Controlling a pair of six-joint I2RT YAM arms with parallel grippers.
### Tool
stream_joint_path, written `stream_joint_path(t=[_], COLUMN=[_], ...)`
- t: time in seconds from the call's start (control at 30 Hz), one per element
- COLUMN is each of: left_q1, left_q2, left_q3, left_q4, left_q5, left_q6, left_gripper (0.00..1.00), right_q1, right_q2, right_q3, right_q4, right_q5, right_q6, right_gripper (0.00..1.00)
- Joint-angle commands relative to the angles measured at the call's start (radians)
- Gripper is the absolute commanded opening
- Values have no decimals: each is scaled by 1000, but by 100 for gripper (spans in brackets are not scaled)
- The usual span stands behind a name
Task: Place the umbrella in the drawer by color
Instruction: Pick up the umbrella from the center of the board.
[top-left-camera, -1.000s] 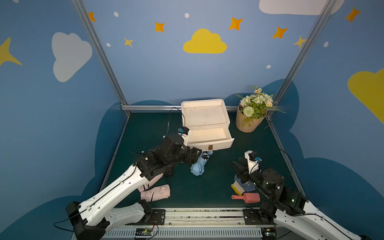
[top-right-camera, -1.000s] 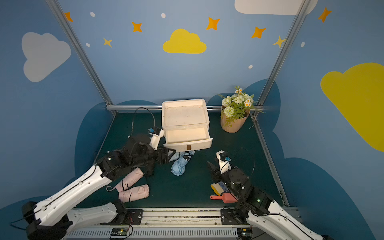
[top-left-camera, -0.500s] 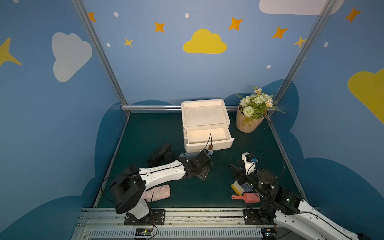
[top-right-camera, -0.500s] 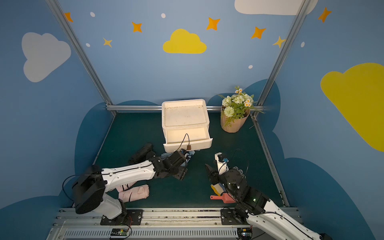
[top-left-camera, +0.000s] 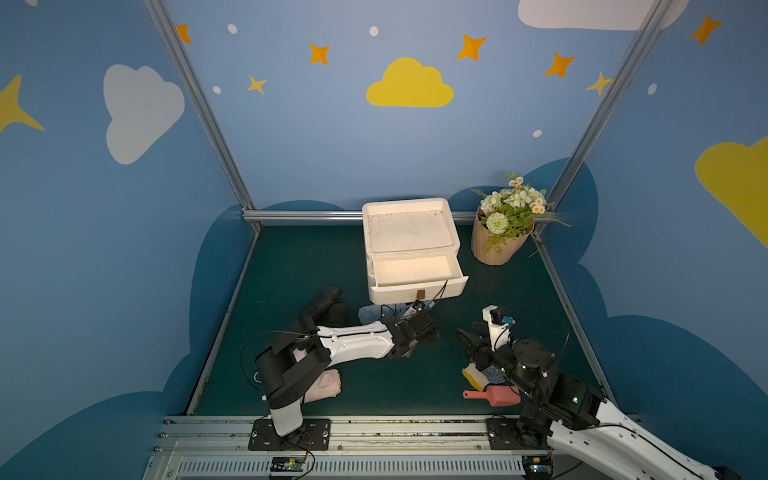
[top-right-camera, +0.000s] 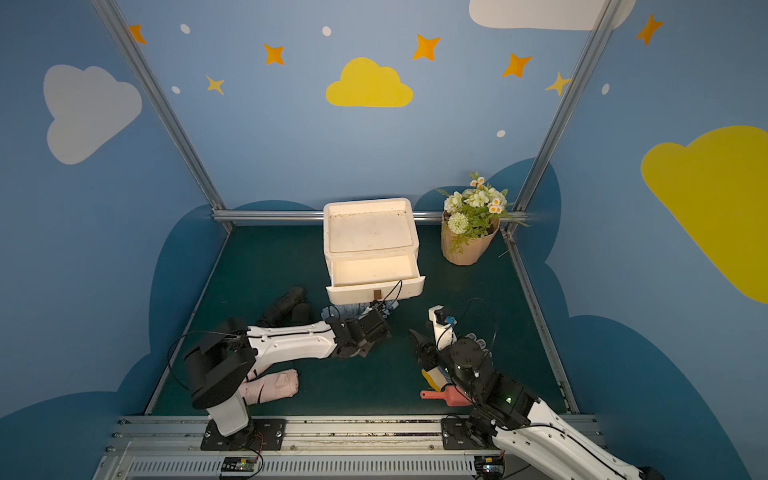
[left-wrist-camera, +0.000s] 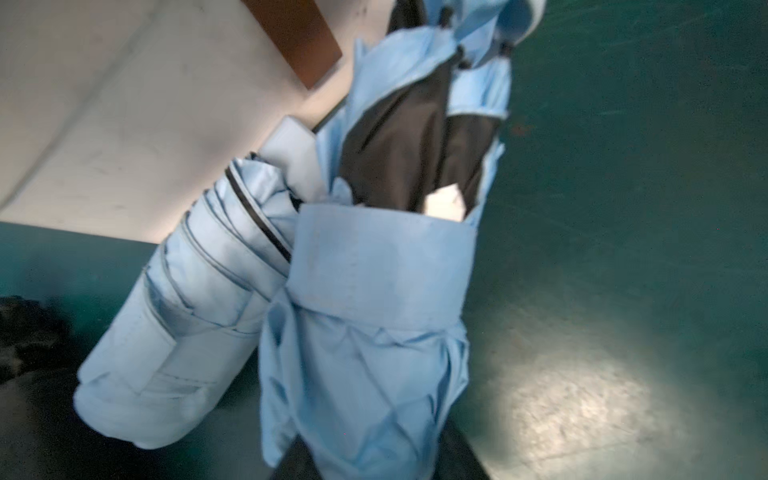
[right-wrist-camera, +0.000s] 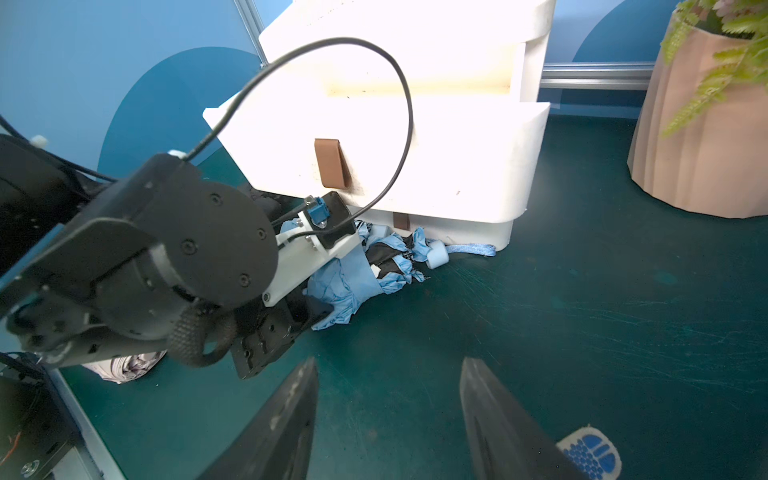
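- Left end effector: the nearer one; we judge it closed on loose fabric of the blue umbrella.
- Blue umbrella: mid-tabletop, lying partly beneath the overhang of the open drawer. Its long axis runs from the jaws toward the drawer front.
- Second blue umbrella: touching its side. The left wrist view shows it plainly; it is largely hidden in both top views, which show the drawer empty.
- Right end effector: wide, holding nothing, well apart.

Open drawer is clear from above; its jutting front overhangs the blue umbrellas (a cramped gap), with the left arm lying across the approach. Bare desk lies open between flower pot and right hand
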Motion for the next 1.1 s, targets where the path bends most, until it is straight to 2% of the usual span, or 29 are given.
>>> stream_joint_path(t=[0.0, 0.1, 0.27, 0.37, 0.53, 0.6, 0.7, 0.8, 0.87, 1.07], left_q1=[-1, -21, -81, -93, -93, -93, -93, -90, -82, -52], left_q2=[48, -2, -166, -298, -512, -565, -638, -706, -739, -758], left_q3=[-18, -27, -63, -114, -217, -228, -241, -260, -277, -303], left_q4=[-9, 5, 61, 130, 292, 318, 361, 425, 501, 720], left_q5=[47, 46, 85, 195, 445, 484, 454, 336, 300, 349], left_q6=[-9, 3, 59, 82, 102, 90, 75, 51, 43, 22], left_gripper=[4, 2, 3, 2, 3, 3, 3, 3, 2, 3], right_q1=[-4, -4, -3, -4, -3, -2, -2, -2, -2, -2], right_q2=[-27, -45, -68, -79, -87, -85, -78, -56, -26, 112], right_q3=[1, 5, 20, 29, 33, 44, 62, 77, 83, 129], right_q4=[0, -14, -55, -75, -74, -74, -54, -10, 38, 189], right_q5=[19, 26, 45, 42, -23, -58, -116, -171, -205, -316], right_q6=[4, 8, 29, 57, 127, 152, 167, 173, 175, 171], right_gripper=[60, 60, 60, 60, 60, 60, 60, 60, 60, 60])
